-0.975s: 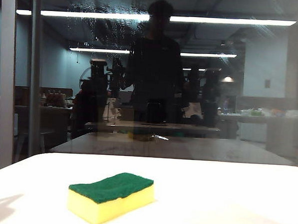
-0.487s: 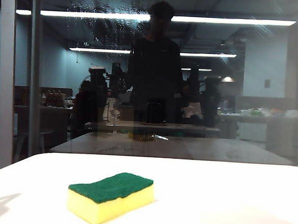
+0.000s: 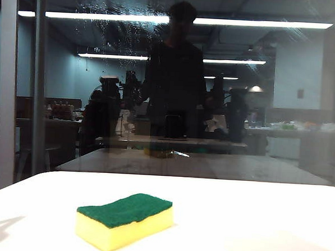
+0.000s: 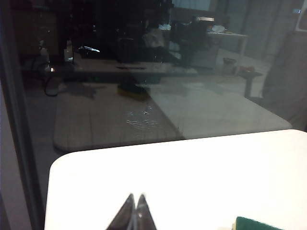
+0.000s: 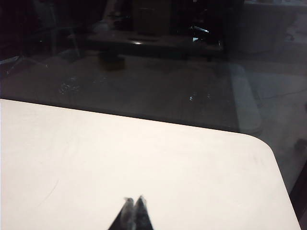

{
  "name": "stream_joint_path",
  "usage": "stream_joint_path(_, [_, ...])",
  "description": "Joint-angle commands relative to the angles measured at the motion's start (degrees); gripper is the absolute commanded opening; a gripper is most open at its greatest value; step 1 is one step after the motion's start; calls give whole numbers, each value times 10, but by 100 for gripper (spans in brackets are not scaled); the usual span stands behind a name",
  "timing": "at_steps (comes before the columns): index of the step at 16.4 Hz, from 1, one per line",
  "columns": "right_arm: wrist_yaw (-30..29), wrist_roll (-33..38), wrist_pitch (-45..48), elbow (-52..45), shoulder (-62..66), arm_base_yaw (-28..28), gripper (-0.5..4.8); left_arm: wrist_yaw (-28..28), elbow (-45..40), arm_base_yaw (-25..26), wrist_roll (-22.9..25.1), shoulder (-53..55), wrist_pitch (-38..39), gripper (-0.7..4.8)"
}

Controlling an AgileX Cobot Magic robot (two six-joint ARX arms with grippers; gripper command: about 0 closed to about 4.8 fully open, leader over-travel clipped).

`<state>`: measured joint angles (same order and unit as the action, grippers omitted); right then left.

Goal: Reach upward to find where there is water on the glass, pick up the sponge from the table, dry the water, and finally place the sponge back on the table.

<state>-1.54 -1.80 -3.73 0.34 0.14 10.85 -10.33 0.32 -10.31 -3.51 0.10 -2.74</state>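
The sponge (image 3: 124,220), yellow foam under a green scouring layer, lies flat on the white table (image 3: 252,220), left of the middle. A corner of the sponge (image 4: 256,224) shows in the left wrist view. Behind the table stands the dark glass (image 3: 281,98), which mirrors a person and the two arms. Thin whitish streaks of water (image 3: 113,32) run down its upper left part. My left gripper (image 4: 135,197) is shut and empty over the table, off to one side of the sponge. My right gripper (image 5: 134,199) is shut and empty too, over bare table. Neither gripper itself shows in the exterior view.
A pale vertical frame bar (image 3: 6,89) stands at the glass's left. The table ends in rounded corners (image 4: 60,160) (image 5: 266,143) just short of the pane. Small glinting droplets (image 4: 141,117) speckle the lower glass. Bright light strips are mirrored high up.
The mirrored arms in the glass have sunk a little lower. The sponge has not moved.
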Motion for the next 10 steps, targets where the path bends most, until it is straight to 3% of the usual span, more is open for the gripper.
stream_joint_path(1, [-1, -2, 14, -2, 0, 0, -2, 0, 2, 0, -1, 0, -8, -6])
stream_joint_path(10, [-1, -2, -9, -2, 0, 0, -1, 0, 2, 0, -1, 0, -7, -6])
